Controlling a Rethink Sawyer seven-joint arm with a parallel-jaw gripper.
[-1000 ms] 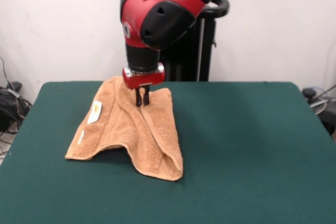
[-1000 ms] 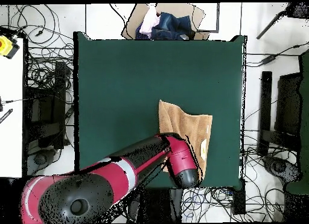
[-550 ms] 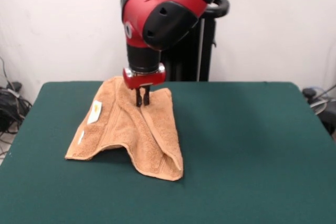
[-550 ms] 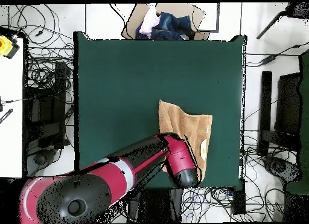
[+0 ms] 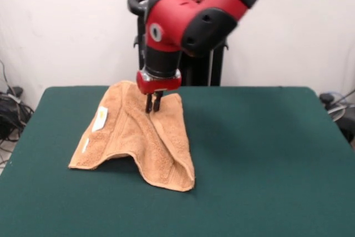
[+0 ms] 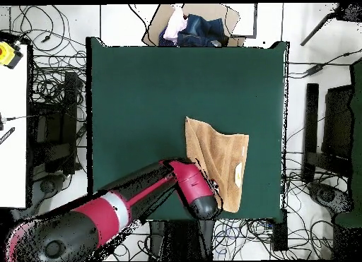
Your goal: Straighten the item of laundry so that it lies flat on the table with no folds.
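Nothing readable anywhere, honestly. The small white tag point(image 5: 100, 119) on the light orange-tan terry-cloth towel point(image 5: 138, 137), left of centre in the front view, has a yellowish mark but no legible letters. The red and black robot arm point(image 5: 188, 20) shows no readable logo either.

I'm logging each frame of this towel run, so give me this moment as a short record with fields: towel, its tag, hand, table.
towel: orange-tan towel rumpled, with a raised fold along its middle; not flat
tag: white tag facing up on the towel's left side in the front view
hand: hand with fingers close together at the towel's far part; grip on the cloth unclear
table: dark green table; towel lies near the robot's edge
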